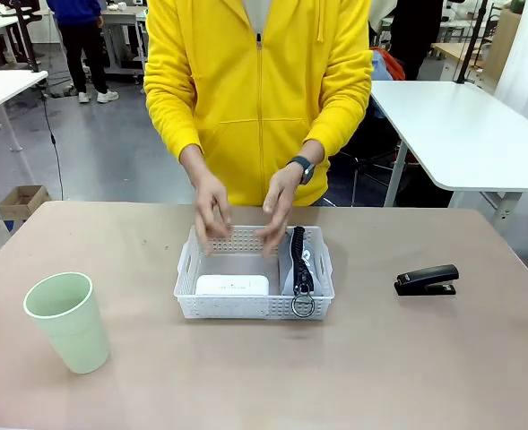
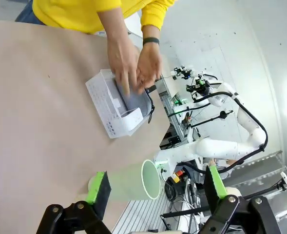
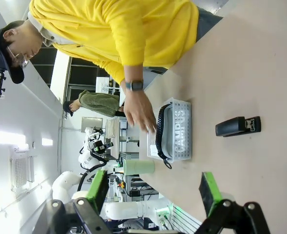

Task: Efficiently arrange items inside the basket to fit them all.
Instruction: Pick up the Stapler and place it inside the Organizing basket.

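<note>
Left gripper [image 2: 155, 184] and right gripper [image 3: 154, 191]: jaws wide apart, nothing held. Cup [image 1: 66, 322] stands well to the left of the person's hands [image 1: 212, 215], and the stapler [image 1: 427, 279] well to their right, both outside the basket [image 1: 255, 309]. The basket sits directly beneath the hands, which are spread and gripping nothing. It holds the white box [image 1: 233, 285] and the pouch [image 1: 299, 264], marked "CAMPUS". Judgement: the box and pouch are packed; nothing shows that the cup and stapler are to go in.

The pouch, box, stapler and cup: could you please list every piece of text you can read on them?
"CAMPUS": on the grey zip pouch standing in the basket, with the letters sideways in the right wrist view.
White box: no print can be read.
Black stapler: nothing readable at this size.
Green cup: no text visible.
</note>
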